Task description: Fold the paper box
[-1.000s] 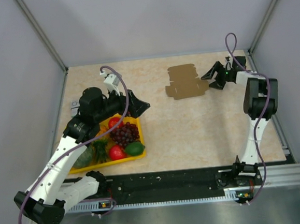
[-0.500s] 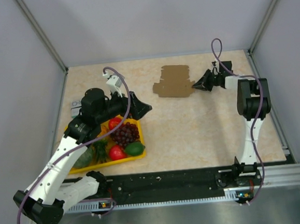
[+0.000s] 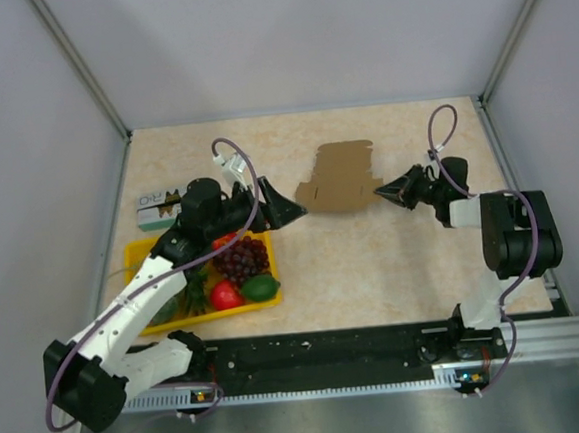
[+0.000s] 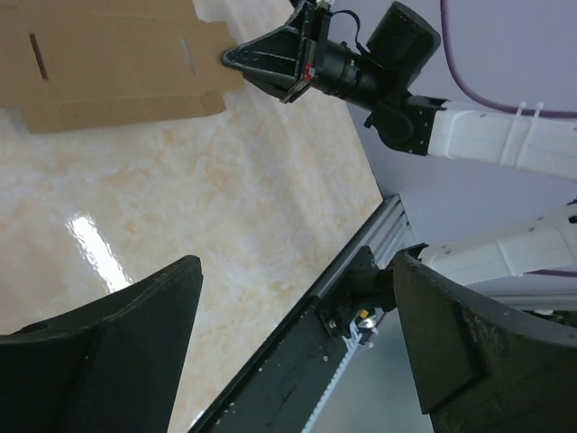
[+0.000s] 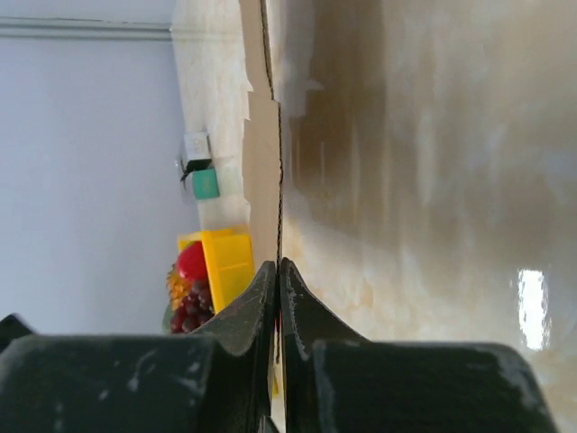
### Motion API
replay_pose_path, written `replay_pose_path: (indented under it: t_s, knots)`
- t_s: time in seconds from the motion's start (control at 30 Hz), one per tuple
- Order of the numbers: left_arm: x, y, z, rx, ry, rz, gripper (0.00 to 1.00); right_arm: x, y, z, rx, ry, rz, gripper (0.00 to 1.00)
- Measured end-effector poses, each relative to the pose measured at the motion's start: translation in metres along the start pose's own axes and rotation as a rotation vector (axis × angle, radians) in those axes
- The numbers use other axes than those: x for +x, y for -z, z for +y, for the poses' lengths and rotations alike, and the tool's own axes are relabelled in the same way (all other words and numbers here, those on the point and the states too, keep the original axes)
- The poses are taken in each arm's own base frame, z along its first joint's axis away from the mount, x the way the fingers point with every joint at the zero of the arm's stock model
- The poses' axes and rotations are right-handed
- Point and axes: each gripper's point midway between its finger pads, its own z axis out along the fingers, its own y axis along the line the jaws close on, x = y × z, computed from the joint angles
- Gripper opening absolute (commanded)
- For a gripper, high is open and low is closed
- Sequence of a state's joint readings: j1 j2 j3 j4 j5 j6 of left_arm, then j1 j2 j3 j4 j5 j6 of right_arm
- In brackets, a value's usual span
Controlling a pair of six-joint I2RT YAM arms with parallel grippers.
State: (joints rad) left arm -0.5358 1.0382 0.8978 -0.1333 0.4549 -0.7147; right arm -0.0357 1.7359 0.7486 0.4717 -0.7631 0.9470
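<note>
We see our left hand (image 3: 291,212) spread wide just beside the left edge of the flat paper box (image 3: 342,176), at the tabletop's (image 3: 373,260) far middle. Our right hand (image 3: 381,189) is pinched onto its right edge.

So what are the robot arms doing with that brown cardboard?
They are working on folding a paper box. Right now it is a flat brown sheet with nothing folded yet. The right gripper is shut on the sheet's right edge. The left gripper is open and near the sheet's left side, holding nothing.
</note>
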Motion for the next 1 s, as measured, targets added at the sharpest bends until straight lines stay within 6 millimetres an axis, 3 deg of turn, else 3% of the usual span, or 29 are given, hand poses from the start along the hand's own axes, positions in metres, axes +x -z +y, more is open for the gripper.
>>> replay_pose_path:
  t_s: [0.23,0.37,0.47,0.67,0.77,1.0]
  knots:
    - [0.029,-0.057,0.026,-0.03,0.312,0.091,0.97,0.025,0.021,0.002,-0.099,-0.182,-0.079,0.0]
    - [0.038,-0.088,0.037,-0.053,0.457,0.116,0.98,0.025,0.035,0.023,-0.172,-0.219,-0.123,0.0]
    - [0.036,-0.107,0.043,-0.063,0.542,0.103,0.98,0.019,0.047,0.048,-0.24,-0.198,-0.164,0.0]
    - [0.017,-0.138,0.048,-0.039,0.625,0.045,0.97,0.02,0.068,0.076,-0.309,-0.172,-0.202,0.0]
    - [0.006,-0.147,0.043,-0.011,0.635,0.02,0.88,0.021,0.076,0.087,-0.332,-0.156,-0.218,0.0]
    - [-0.01,-0.151,0.029,0.043,0.625,-0.028,0.56,0.024,0.091,0.107,-0.357,-0.13,-0.249,0.0]
